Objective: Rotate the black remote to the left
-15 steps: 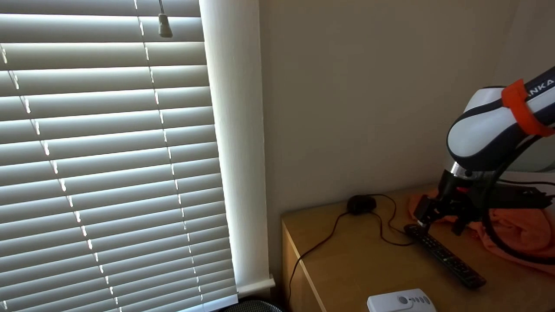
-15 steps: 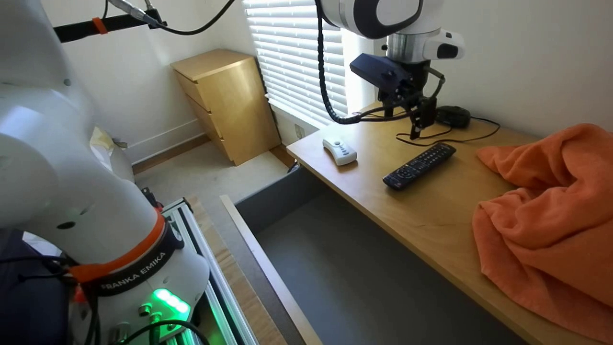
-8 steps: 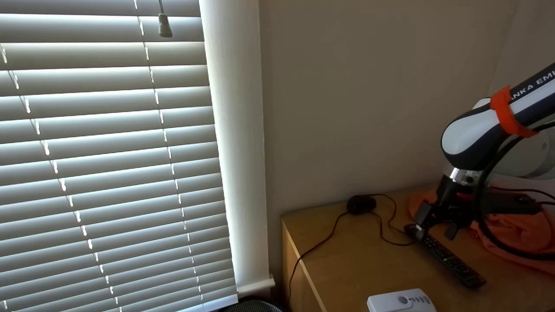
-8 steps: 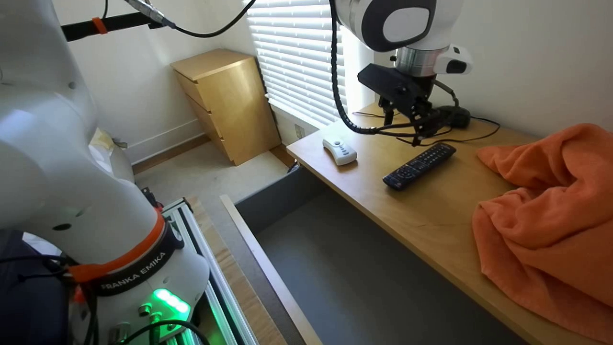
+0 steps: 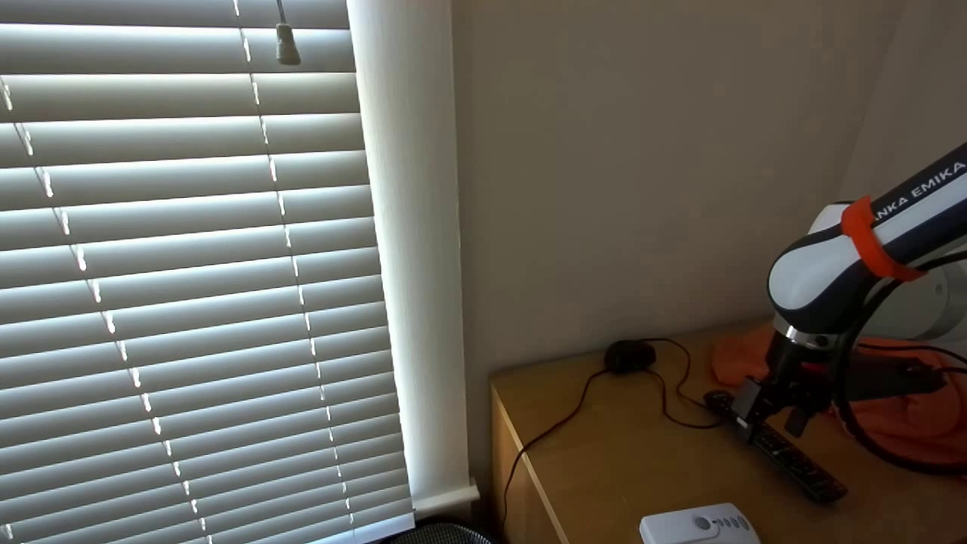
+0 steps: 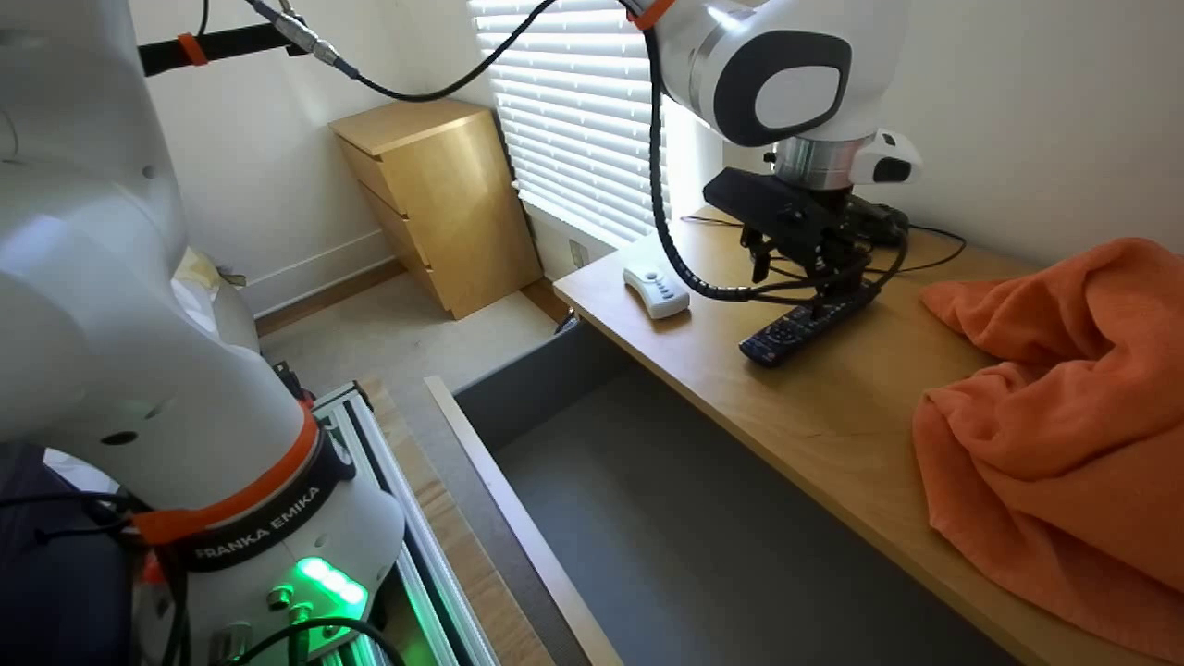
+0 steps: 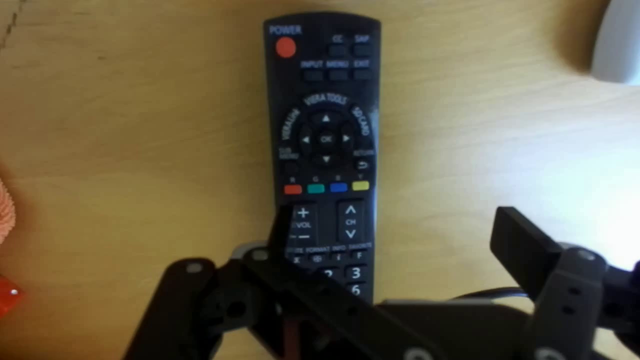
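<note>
"Where's the black Viera TV remote (image 7: 325, 145)?"

"Flat, buttons up, on the wooden dresser (image 6: 837, 421), between the white handset (image 6: 659, 292) and the orange cloth (image 6: 1064, 416)."

"And your gripper (image 7: 395, 225)?"

"I have it low over the remote, jaws spread wide; I can't tell whether either finger touches it."
</note>
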Controlling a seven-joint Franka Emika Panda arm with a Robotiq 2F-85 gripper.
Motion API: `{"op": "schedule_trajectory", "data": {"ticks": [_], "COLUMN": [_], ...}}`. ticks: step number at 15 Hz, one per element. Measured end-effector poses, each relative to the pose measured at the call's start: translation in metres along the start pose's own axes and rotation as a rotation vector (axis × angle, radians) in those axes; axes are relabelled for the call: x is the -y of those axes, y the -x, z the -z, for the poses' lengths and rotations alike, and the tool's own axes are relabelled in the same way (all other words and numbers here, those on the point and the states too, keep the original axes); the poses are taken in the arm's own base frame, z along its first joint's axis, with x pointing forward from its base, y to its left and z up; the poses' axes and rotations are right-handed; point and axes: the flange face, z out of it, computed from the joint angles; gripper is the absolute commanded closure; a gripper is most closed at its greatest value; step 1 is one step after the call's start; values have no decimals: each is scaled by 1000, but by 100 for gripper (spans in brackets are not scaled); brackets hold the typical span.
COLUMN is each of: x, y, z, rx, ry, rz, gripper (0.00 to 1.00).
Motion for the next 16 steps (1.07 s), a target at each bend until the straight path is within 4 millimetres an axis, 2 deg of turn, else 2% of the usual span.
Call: {"op": "schedule_trajectory", "data": {"ticks": [5,6,7,12,13,16], "x": [-8,-8,-9,-12,-13,-13], "y": [-4,-5,-6,-9,-10,-13], "z": [-16,-17,-19,-25,-25,-22], "rx": [-24,-25,-24,-31,-42,-73], "ry": [40,44,48,57,60,63], "rz": [24,29,32,-9,-33,-133], "gripper": [0,6,26,65,70,70]}}
